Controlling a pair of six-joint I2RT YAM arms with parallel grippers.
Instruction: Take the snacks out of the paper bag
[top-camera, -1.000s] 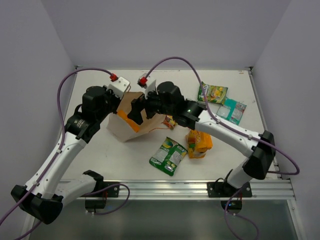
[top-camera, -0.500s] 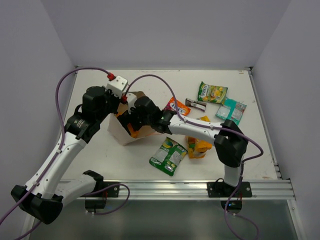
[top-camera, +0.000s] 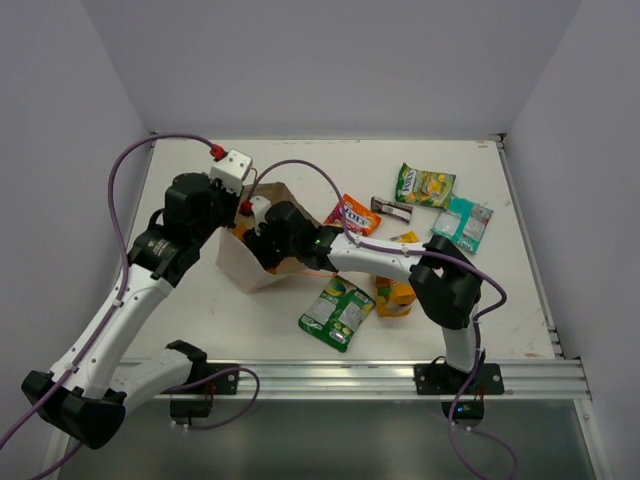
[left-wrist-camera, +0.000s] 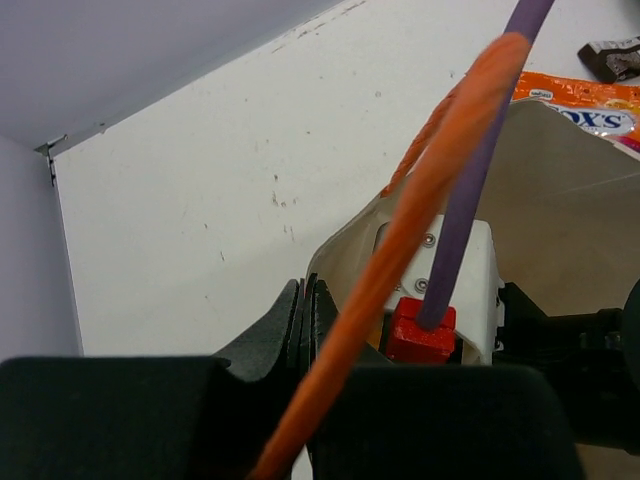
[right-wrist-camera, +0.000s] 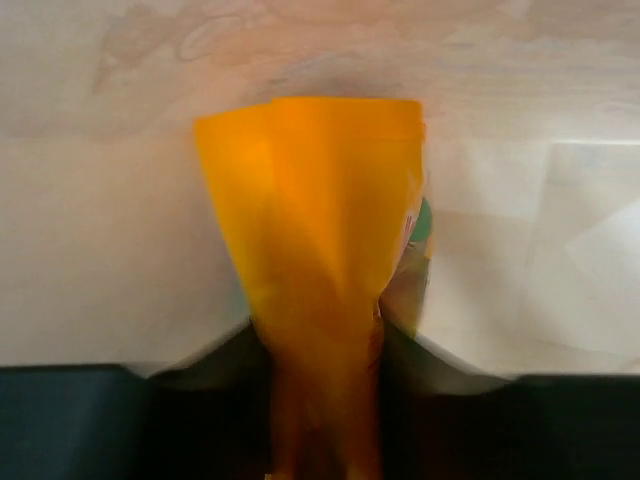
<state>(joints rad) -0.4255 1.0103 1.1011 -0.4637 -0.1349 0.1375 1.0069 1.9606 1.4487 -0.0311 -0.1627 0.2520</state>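
Right fingers (top-camera: 265, 243) now deeper in bag (top-camera: 240, 270) vs 1 s ago, pinching orange packet (right-wrist-camera: 310, 220) inside. Left fingers (left-wrist-camera: 305, 310) clamped on bag rim, keeping mouth open. Step: pulling a snack out. Next: withdraw straight w/o dragging bag, drop packet on counter (top-camera: 200, 320).

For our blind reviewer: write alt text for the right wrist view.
An orange packet fills the centre, pinched at its lower end by the dark fingers of the right gripper. Cream walls of the paper bag surround it.
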